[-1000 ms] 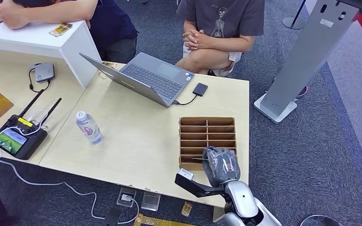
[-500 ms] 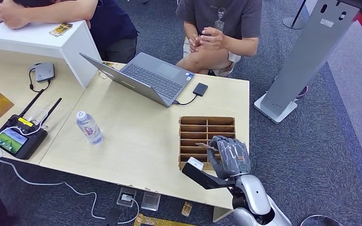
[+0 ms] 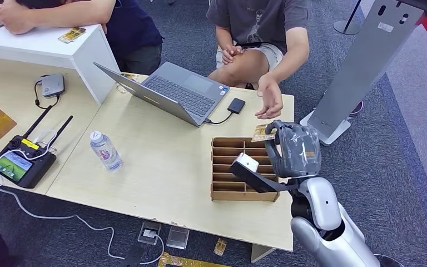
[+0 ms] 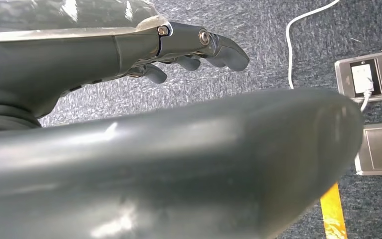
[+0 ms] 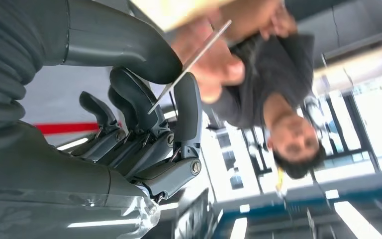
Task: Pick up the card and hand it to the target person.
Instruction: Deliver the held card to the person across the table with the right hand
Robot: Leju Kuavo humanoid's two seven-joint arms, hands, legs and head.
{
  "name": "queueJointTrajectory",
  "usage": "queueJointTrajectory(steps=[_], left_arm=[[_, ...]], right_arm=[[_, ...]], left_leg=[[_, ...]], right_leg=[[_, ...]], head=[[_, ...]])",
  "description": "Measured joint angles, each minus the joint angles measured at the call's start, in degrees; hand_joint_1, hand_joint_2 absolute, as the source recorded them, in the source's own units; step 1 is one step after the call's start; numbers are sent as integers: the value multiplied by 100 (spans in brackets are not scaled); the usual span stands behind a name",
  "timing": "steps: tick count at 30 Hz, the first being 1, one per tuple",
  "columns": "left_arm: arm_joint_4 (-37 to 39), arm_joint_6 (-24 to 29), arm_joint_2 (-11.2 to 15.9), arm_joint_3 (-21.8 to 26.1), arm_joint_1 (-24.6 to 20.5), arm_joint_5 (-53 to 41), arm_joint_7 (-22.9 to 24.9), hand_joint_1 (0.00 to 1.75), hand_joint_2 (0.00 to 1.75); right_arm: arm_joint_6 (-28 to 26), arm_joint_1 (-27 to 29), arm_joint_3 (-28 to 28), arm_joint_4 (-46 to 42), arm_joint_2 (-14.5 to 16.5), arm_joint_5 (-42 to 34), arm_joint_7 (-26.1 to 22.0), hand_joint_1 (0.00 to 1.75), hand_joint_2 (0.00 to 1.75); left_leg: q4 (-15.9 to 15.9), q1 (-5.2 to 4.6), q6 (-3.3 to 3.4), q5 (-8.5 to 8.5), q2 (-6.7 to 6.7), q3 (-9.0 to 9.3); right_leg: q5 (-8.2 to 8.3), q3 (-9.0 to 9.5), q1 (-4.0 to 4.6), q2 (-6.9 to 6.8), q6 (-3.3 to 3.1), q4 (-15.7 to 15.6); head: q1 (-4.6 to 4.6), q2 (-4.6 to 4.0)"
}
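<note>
Now the right hand [image 3: 293, 149] pinches the card [image 3: 263, 133] above the far edge of the slotted wooden tray [image 3: 243, 169]. A person's hand [image 3: 269, 101] hangs open just beyond the tray. The left hand [image 4: 194, 50] holds nothing, fingers loosely curled.

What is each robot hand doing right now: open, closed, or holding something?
Left hand: holds nothing, fingers loosely apart, hanging over the floor.
Right hand: pinching the card, raised toward the person's open hand.

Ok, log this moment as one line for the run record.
stage: handover | right hand: pinches card, raised above slotted box | person's hand: open, reaching | left hand: holds nothing
</note>
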Motion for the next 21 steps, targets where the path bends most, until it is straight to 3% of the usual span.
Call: queueJointTrajectory(steps=[4, 11, 21], left_arm=[[2, 0, -15, 0, -1, -18, -9, 0, 0], [9, 0, -24, 1, -5, -61, -7, 0, 0], [19, 3, -24, -2, -23, -87, 21, 0, 0]], right_arm=[[-294, -451, -16, 190, 40, -63, -38, 154, 175], [-630, -1107, -3, 923, 265, -1010, -92, 155, 175], [-534, -1699, 129, 2267, 601, -1171, 96, 146, 175]], left_leg=[[0, 0, 0, 0, -1, -2], [0, 0, 0, 1, -3, -4], [0, 0, 0, 1, -4, -7]], right_leg=[[0, 0, 0, 0, 0, 1], [0, -1, 0, -3, 0, 1], [0, -3, 0, -3, 0, 2]], head=[[-1, 0], [-1, 0], [-3, 0]])
